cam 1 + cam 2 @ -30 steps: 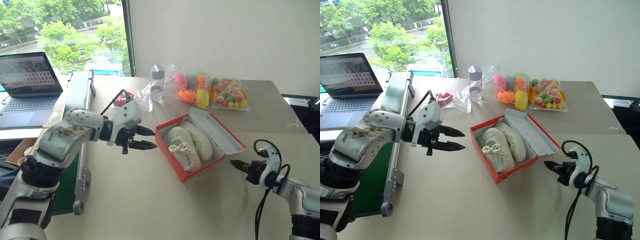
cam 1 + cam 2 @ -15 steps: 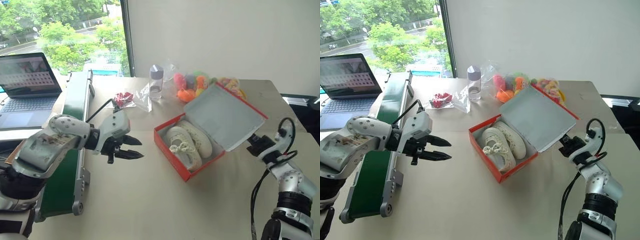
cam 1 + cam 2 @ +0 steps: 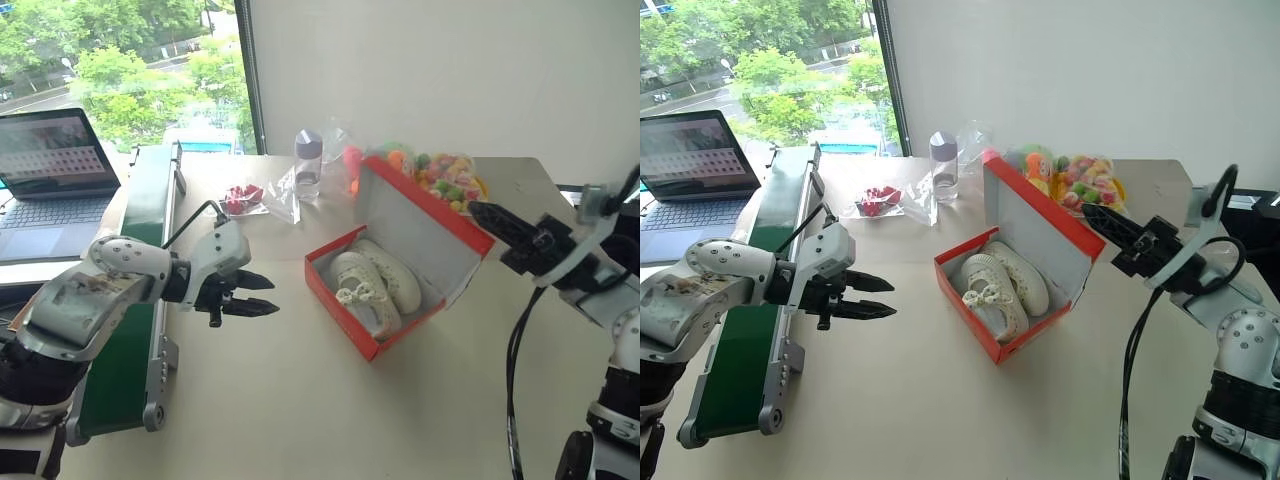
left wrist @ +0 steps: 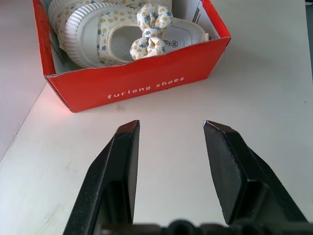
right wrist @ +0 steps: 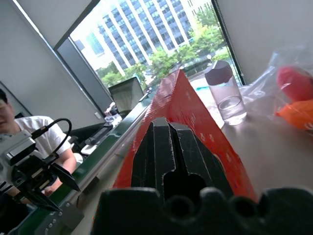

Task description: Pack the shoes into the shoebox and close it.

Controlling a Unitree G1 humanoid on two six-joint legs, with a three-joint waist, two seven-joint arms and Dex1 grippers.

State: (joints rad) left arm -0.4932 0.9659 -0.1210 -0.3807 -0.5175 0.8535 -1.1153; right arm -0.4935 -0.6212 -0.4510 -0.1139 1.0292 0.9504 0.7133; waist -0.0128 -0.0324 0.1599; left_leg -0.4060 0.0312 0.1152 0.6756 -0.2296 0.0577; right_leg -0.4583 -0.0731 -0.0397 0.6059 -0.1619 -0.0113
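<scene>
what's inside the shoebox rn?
Both cream shoes lie side by side in the shoebox, one with a bow. The box floor under them is covered; the raised lid stands half open.

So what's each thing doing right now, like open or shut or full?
red-orange cardboard shoebox: open, both shoes inside
hinged red lid: raised, standing about upright
cream-white speckled shoes: lying side by side in the box
left gripper: open, empty, apart from the box
right gripper: shut, tips against the lid's red outer side
clear plastic bottle: upright, capped
grey laptop: open, screen lit

Bright window daylight, soft shadows
</scene>
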